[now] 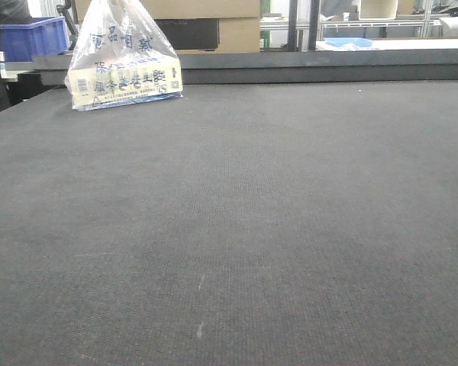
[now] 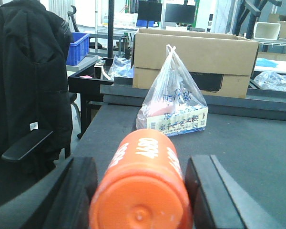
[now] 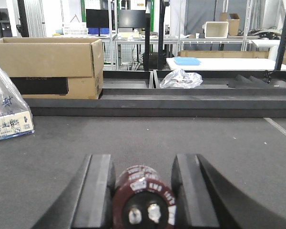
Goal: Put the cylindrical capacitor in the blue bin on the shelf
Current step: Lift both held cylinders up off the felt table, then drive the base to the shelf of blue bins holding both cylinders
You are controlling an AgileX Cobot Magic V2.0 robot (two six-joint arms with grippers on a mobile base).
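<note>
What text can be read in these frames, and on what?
"4680": white, printed twice on the orange cylinder in the left claw.
Blurred, unreadable: white label print on the dark red capacitor in the right claw.
Blurred, not reliably readable: blue Chinese characters on the plastic bag and the carton inside.
Too small: white tag on the black jacket.

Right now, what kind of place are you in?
Probably a warehouse or workshop: a big brown cardboard box, a blue plastic bin and black computer monitors stand beyond the dark grey flat table.
</note>
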